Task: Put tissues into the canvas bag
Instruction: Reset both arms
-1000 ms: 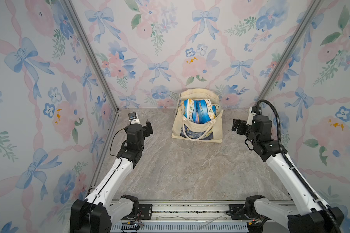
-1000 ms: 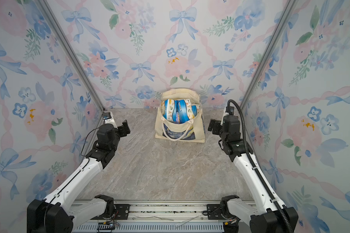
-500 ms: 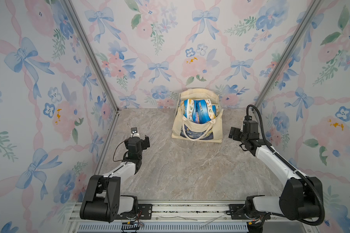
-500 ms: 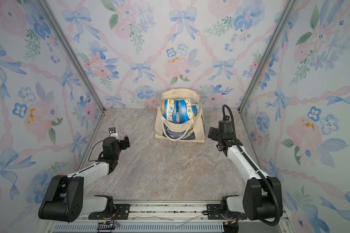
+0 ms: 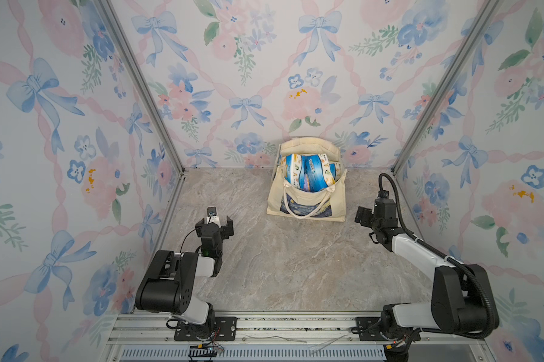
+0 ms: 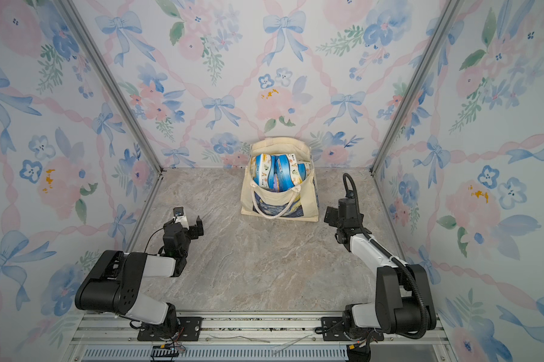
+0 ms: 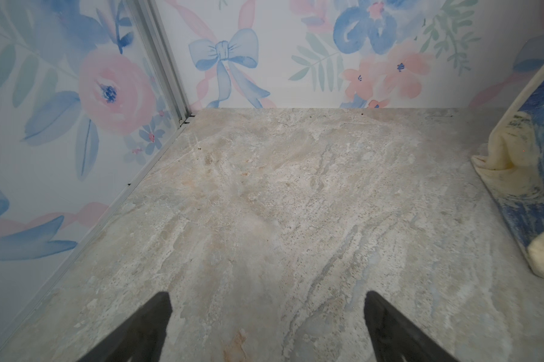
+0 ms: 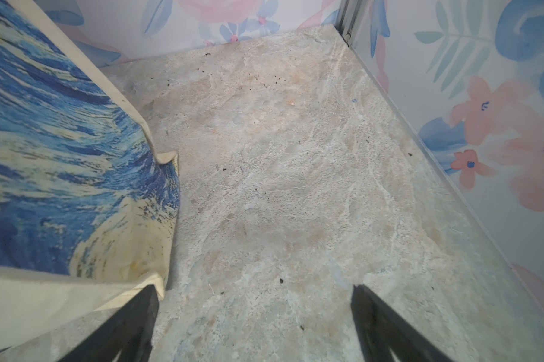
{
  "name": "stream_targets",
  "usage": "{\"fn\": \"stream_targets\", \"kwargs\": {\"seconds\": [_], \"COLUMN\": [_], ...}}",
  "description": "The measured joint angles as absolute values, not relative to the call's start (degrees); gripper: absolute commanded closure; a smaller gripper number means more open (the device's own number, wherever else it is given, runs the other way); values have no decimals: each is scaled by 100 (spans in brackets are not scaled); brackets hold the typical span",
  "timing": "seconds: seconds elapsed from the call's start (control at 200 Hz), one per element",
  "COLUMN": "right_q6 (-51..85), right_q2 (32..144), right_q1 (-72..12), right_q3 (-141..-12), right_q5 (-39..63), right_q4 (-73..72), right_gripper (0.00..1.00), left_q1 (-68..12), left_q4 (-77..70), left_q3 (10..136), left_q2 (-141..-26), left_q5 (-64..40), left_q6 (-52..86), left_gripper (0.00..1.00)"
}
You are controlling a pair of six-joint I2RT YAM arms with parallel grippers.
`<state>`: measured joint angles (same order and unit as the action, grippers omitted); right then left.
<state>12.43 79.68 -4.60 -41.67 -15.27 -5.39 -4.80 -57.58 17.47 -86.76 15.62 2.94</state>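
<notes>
The left gripper [image 7: 266, 294] has its jaws spread wide with nothing between them; in the left wrist view only bare tabletop [image 7: 264, 203] shows between its two dark fingers [image 7: 151, 322]. In both top views this gripper [image 5: 215, 224] hangs low over the table's left side, on an arm folded back close to its base, well apart from the canvas bag [image 5: 308, 203]. The right gripper [image 8: 254, 287] is likewise wide apart and empty, its fingers [image 8: 377, 316] framing speckled stone. In the right wrist view one finger overlaps the cream bottom hem of the bag [image 8: 45, 156]; whether it touches the cloth cannot be told there. In both top views the right gripper [image 5: 362, 216] sits just beside the bag's right side with a strip of table between them. The canvas bag stands upright at the back middle of the table, close to the rear wall, its mouth gaping upward. A rope-like handle [image 5: 305, 213] droops over the blue swirling print on its front face. The tissues [image 5: 308, 172] are inside the bag, blue-and-white packs piled up to its rim; the same packs [image 6: 278, 174] show from the paired view. The marble-look table [image 5: 280, 266] is enclosed by floral wallpapered walls [image 5: 264, 78], and both arm bases are bolted to a metal rail [image 5: 280, 326] along the near edge.
</notes>
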Motion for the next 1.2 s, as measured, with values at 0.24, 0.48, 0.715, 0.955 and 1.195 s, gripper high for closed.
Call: {"fn": "stream_targets", "kwargs": {"seconds": [0.24,0.48,0.715,0.955,1.195], "right_q6": [1192,847,663,322,169], "right_q2": [8001,7747,8171,8746,8829], "right_q1": [-410,-309,-187,-320,-386], "right_q3": [-3920,-3070,-2788,-2305,-2237], "right_q5": [-1765,-2047,-1894,-1581,-1468], "right_q4": [-1146,-2235,-3203,-4519,-4805], "right_gripper": [3,3,3,3,3], "left_q1": [-454,-454,-454,-454,-454], "left_q4": [-6392,-6560,-6598,-6600,-6600], "left_q3": [1435,1435,1435,1435,1435], "left_q2": [-8858,-8858,-8858,-8858,-8858], "left_q5": [1400,1358,1358,1358,1341], "left_q6": [248,248,248,248,231], "left_gripper": [2,2,2,2,2]}}
